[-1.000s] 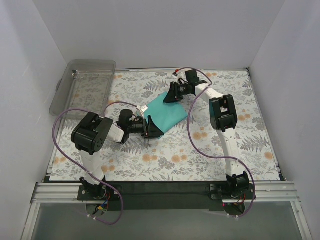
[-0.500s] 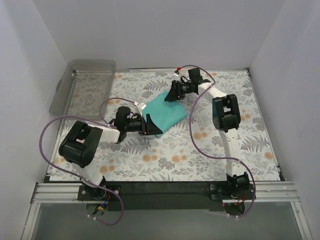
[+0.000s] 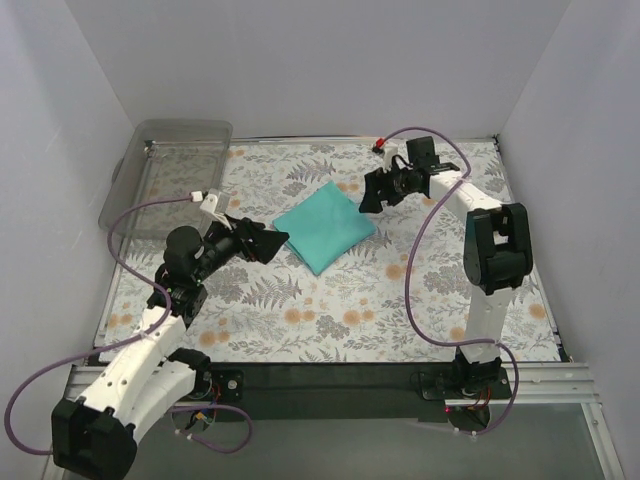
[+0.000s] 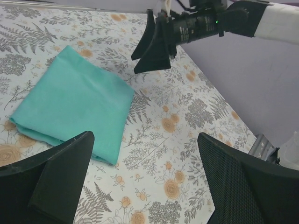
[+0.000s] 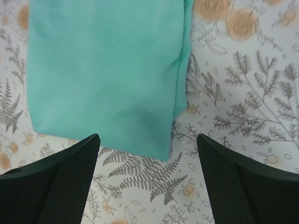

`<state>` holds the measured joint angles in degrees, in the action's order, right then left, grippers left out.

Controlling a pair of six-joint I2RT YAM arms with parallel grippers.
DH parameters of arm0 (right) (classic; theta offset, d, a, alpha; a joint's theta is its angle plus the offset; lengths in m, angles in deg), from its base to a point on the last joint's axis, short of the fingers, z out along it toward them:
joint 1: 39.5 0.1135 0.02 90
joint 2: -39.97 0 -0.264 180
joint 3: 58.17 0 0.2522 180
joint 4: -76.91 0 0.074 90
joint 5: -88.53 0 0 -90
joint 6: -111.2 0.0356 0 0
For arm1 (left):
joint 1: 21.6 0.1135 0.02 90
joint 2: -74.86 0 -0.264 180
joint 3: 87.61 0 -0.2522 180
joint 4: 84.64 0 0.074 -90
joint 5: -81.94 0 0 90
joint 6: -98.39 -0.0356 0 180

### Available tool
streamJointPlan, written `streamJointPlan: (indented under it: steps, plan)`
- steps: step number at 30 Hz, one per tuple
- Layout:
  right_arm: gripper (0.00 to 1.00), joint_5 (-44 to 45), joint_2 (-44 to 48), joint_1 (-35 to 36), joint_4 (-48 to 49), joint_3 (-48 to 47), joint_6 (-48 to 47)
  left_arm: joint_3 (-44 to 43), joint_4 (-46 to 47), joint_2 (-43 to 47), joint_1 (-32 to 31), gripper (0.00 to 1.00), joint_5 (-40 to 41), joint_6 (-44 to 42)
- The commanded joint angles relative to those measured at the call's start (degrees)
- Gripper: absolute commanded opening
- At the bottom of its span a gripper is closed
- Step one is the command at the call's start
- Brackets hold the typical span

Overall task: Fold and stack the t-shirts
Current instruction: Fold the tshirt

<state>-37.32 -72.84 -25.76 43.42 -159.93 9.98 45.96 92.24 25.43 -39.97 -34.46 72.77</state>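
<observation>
One teal t-shirt (image 3: 325,226), folded to a compact rectangle, lies flat on the floral worktop (image 3: 330,320). It sits about mid-width, slightly toward the far side. From the top camera it lies diagonal, with one corner pointing at the near edge.

Left fingers (image 3: 272,241): spread wide, gripping nothing, high above the worktop to the shirt's left and not touching it. On the left wrist camera the shirt lies ahead of the two tips and off to the left, with bare floral cover between them.

Right fingers (image 3: 368,192): also spread wide, gripping nothing, just beside the shirt's far-right corner. On the right wrist camera the shirt fills the space ahead of the tips. Its stacked fold layers show along the right-hand edge. The left wrist camera catches these fingers over the cover past the shirt's far side, clear of the fabric.

Fabric looks smooth, only faint creases.

Clear plastic bin (image 3: 165,170) sits at the far-left corner, well apart from the shirt. It looks empty.
</observation>
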Motion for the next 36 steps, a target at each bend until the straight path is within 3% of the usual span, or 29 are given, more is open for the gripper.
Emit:
streamJointPlan:
  steps: [1, 11, 20, 23, 26, 27, 32, 36]
  plan:
    - [0.76, 5.5, -2.8, 0.3, -1.6, 2.5, -2.1, 1.9, -9.0, 5.0, 0.4, 0.86, 5.6, -1.4]
    - [0.69, 1.6, -8.5, 0.8, -2.3, 0.6, -2.1, 6.1, -14.0, 12.9, 0.5, 0.86, 5.5, 0.5]
    - [0.66, -0.6, -14.7, 3.5, -5.4, -4.6, -1.0, 5.9, -13.9, 12.3, 0.5, 0.86, 5.2, 0.8]
    - [0.58, 1.0, -15.2, 3.6, -6.0, -4.8, -0.6, 6.0, -13.9, 12.1, 0.4, 0.86, 5.0, 1.0]
    - [0.37, 1.8, -14.9, 3.4, -6.3, -3.9, -0.5, 6.2, -13.7, 12.2, 0.4, 0.85, 4.8, 1.2]
    - [0.25, 1.6, -14.5, 3.3, -6.4, -3.6, -0.5, 6.2, -13.5, 12.1, 0.4, 0.85, 4.6, 1.3]
    - [0.01, -0.5, -13.0, 1.9, -6.7, -2.1, -0.4, 6.2, -13.6, 13.0, 0.4, 0.85, 4.2, 1.5]
    - [0.01, -0.6, -9.5, -1.9, -6.6, -0.8, -1.0, 6.8, -14.3, 14.4, 0.5, 0.85, 4.2, 1.4]
